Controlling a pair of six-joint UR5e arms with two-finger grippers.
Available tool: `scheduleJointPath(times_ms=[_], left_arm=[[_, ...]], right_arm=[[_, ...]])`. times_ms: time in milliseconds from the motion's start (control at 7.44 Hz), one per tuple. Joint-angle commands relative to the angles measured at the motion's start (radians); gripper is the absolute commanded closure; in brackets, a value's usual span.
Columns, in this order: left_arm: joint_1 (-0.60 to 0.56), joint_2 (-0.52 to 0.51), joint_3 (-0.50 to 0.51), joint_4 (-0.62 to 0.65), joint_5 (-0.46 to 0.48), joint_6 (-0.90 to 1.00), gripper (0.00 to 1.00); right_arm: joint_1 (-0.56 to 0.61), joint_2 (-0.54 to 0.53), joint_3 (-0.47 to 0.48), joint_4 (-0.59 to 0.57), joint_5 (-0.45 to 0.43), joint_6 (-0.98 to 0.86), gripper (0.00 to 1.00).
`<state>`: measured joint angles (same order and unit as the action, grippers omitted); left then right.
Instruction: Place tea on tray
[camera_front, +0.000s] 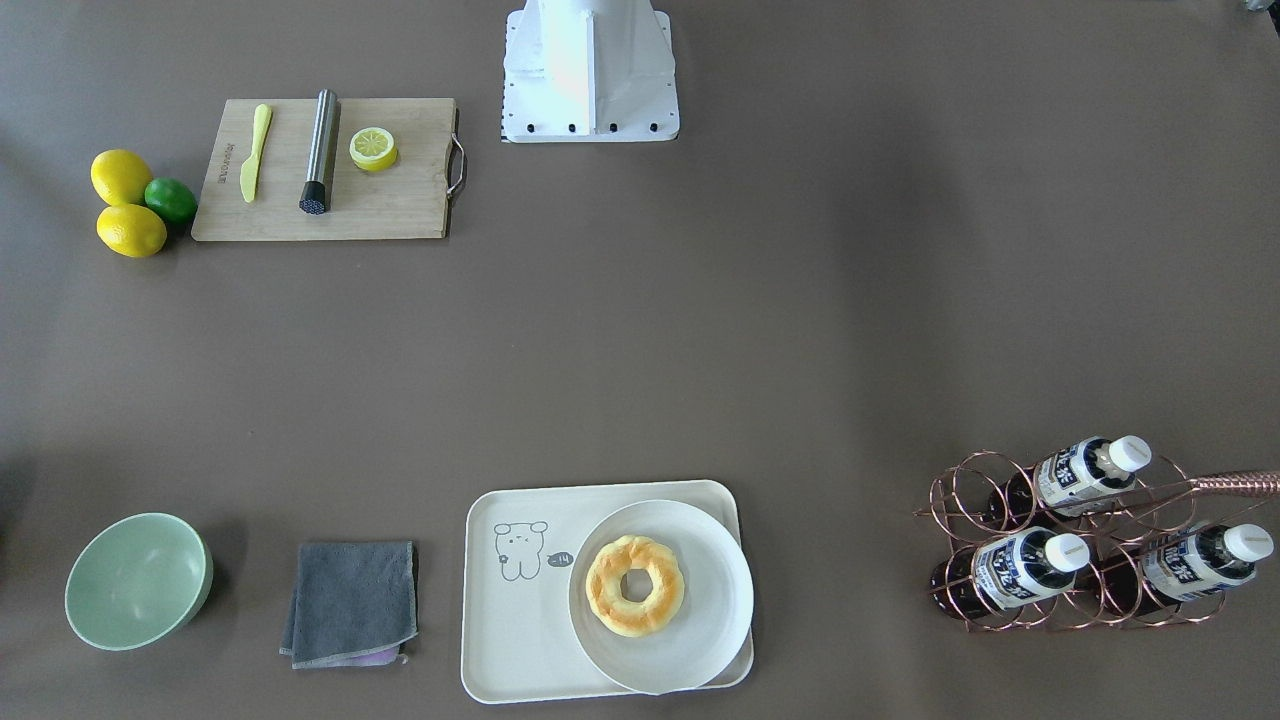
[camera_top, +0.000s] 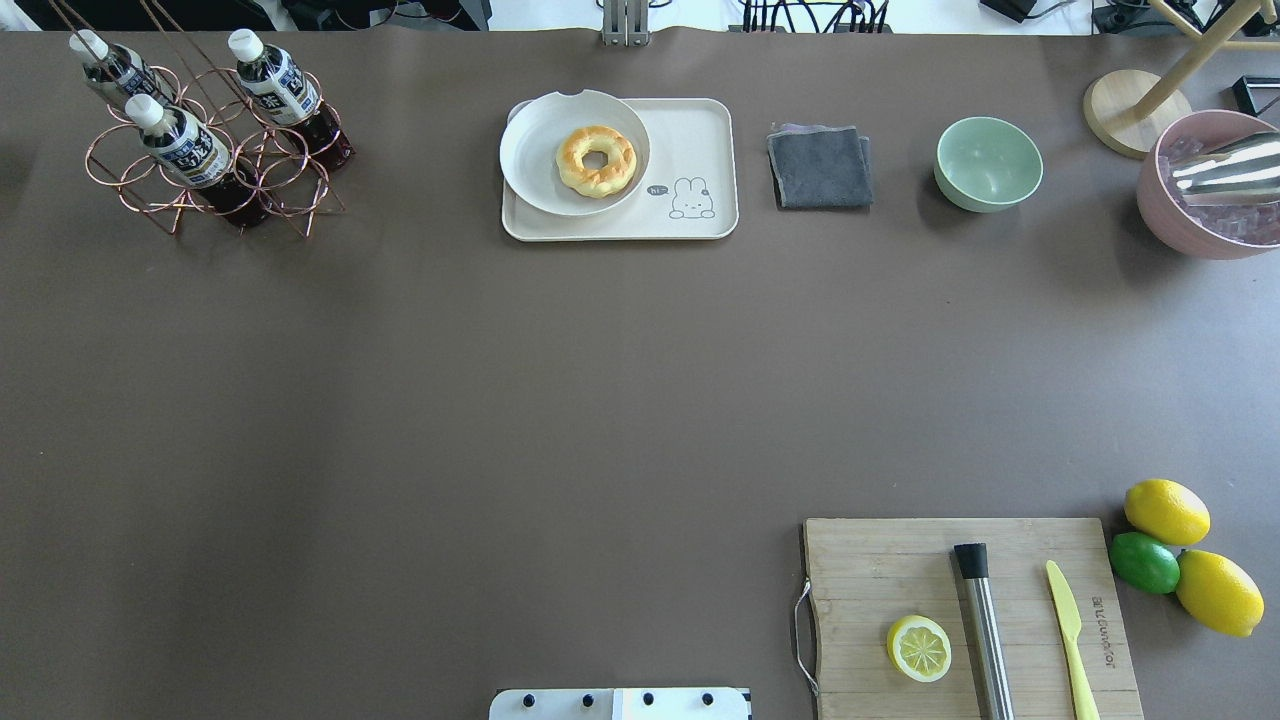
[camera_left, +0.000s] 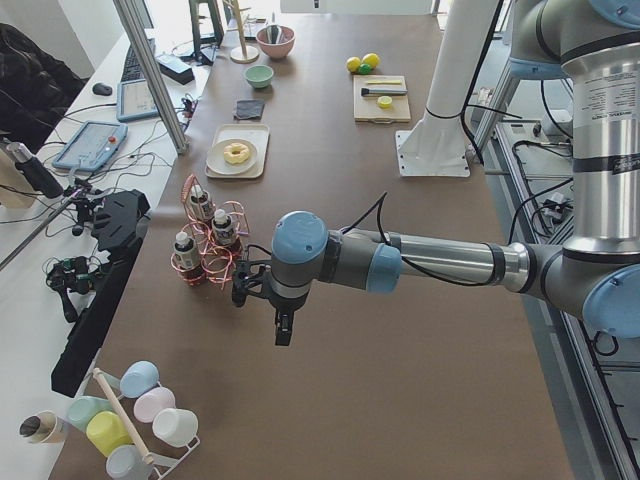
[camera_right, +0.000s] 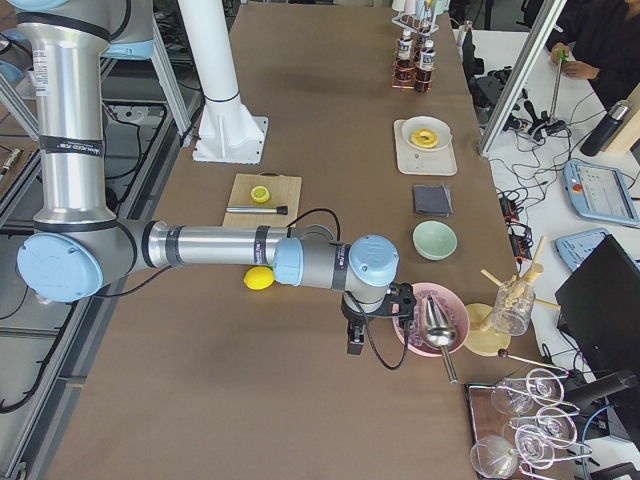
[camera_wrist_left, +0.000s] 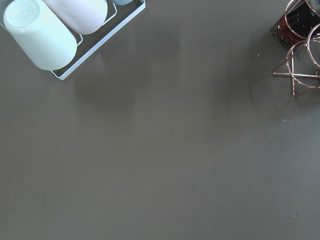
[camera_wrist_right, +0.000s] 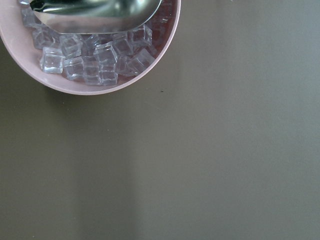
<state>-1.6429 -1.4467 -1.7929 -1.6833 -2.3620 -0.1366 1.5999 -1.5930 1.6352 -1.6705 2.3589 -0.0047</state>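
Note:
Three tea bottles (camera_top: 282, 92) (camera_top: 182, 145) (camera_top: 115, 68) with white caps stand upright in a copper wire rack (camera_top: 130, 165) at the table's far left corner. The cream tray (camera_top: 690, 130) with the bear drawing sits at the far middle, with a round white plate (camera_top: 530, 150) and a doughnut (camera_top: 596, 160) on its left half. My left gripper (camera_left: 283, 330) hangs above the table near the rack, seen only in the exterior left view. My right gripper (camera_right: 354, 343) hangs by the pink bowl, seen only in the exterior right view. I cannot tell whether either is open.
A grey cloth (camera_top: 820, 165), a green bowl (camera_top: 988, 163) and a pink bowl of ice with a metal scoop (camera_top: 1210, 185) stand right of the tray. A cutting board (camera_top: 860, 570) with a lemon half, a steel tool and a knife, plus whole lemons and a lime (camera_top: 1145, 562), are near right.

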Motion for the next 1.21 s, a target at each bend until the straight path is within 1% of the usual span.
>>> scheduleJointPath(times_ms=[0,1075], left_arm=[[0.011,0.003,0.006,-0.001,-0.008,0.005,0.03],[0.012,0.002,0.017,-0.001,-0.008,0.0,0.03]], right_arm=[[0.0,-0.001,-0.001,0.0,0.0,0.0,0.0],[0.0,0.001,-0.001,0.0,0.002,0.003,0.0]])
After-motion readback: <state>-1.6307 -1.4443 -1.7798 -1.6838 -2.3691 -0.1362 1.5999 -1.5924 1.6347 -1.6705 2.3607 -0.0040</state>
